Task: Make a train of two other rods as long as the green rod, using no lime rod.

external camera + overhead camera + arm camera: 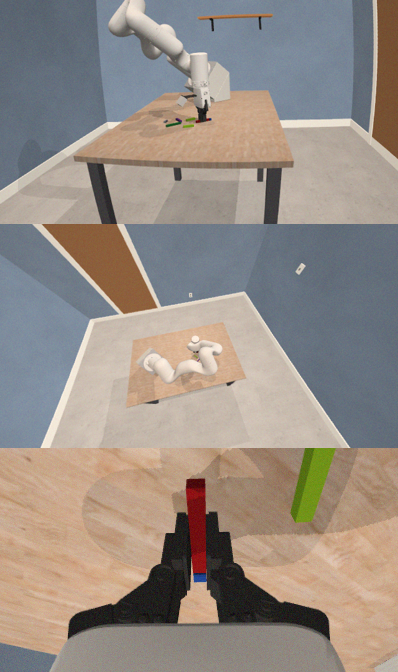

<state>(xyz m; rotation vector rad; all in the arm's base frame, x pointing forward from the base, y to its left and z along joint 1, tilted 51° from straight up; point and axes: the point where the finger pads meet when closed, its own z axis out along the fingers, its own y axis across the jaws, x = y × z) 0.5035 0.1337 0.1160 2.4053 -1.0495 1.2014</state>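
Pinching the red rod (197,523) between two black fingers, low over the wooden table (236,137). Gripper (198,540) closed tight on that rod, one finger on each long side, with the far end of the rod sticking out past the fingertips. Right at the near end of the red rod, a small blue rod (200,578), touching or almost touching it, lined up the same way. Seen from the side, the same gripper (202,117) pointing straight down from the white arm (161,40), with red showing on one side of the fingers and blue (209,119) on the other. Off to the side, a lime rod (311,483), apart from the red one and leaning a little away from its line. On the table by the gripper, more rods lying flat: one lime rod (190,119) close by, another lime rod (188,126) nearer the front, the green rod (173,124) beside it, a purple rod (178,119) behind that, and a small grey rod (165,121) farthest out. All of these apart from each other. From the top view, rods mostly hidden under the arm (186,367).
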